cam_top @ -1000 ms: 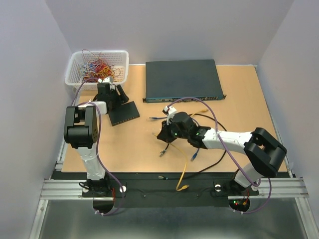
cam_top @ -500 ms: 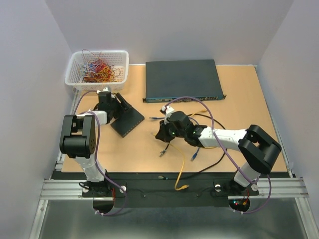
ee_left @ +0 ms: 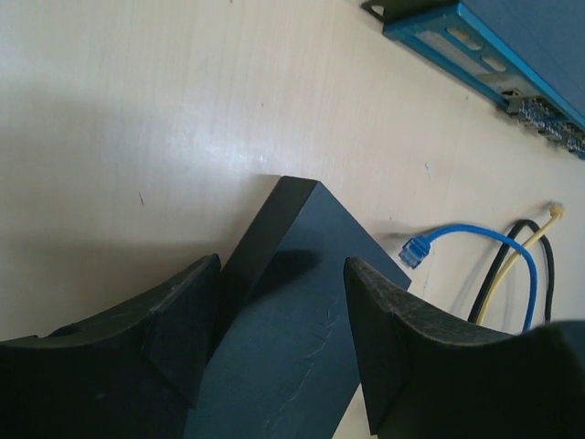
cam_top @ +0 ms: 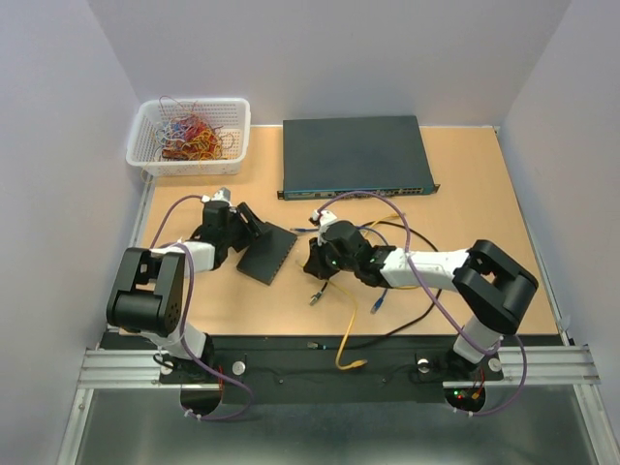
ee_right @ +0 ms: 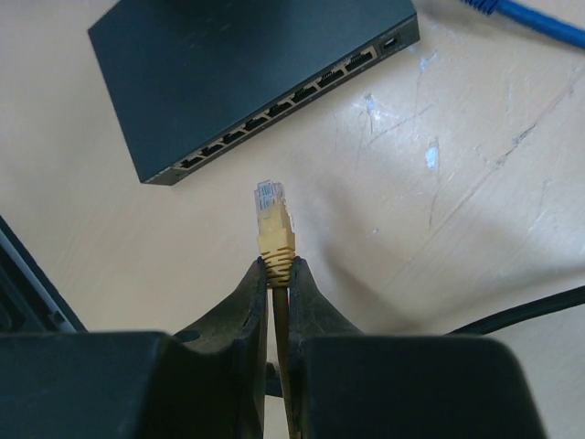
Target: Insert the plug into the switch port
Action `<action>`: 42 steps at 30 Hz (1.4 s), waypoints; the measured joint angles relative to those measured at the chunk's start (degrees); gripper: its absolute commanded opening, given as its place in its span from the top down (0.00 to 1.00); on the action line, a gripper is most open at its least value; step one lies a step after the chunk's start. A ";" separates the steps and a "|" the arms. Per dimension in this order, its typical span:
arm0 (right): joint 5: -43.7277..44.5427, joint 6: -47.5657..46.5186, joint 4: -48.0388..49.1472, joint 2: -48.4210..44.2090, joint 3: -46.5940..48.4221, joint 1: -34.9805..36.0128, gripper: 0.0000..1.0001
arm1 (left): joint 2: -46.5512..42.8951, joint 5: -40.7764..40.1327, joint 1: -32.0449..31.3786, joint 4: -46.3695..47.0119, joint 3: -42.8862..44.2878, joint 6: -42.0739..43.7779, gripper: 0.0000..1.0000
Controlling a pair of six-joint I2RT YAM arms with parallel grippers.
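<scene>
The small flat black switch box lies left of centre, and its row of ports faces my right gripper. My left gripper is closing on the box's far corner; in the left wrist view its fingers straddle the box. My right gripper is shut on the yellow plug, just behind its boot. The clear tip points at the port row, a short gap away and slightly to the right of the box in the top view.
The large dark rack switch lies at the back, with a white basket of coloured wires to its left. Loose blue, yellow and black cables trail beneath and in front of my right arm.
My left gripper has dragged the small box toward the near right and turned it. My right gripper with the plug has shifted slightly lower.
</scene>
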 measured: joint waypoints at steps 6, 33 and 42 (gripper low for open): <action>5.99 -0.48 -0.52 5.99 1.64 3.48 0.99 | -2.60 0.07 -1.53 1.92 -3.87 -0.42 0.38; 20.04 -0.24 1.44 9.86 4.42 10.12 1.00 | -2.99 -1.01 -2.86 2.16 -4.33 1.55 0.40; 21.42 0.24 1.27 9.81 4.42 12.35 1.00 | -3.21 -2.36 -3.63 2.03 -4.33 1.99 0.40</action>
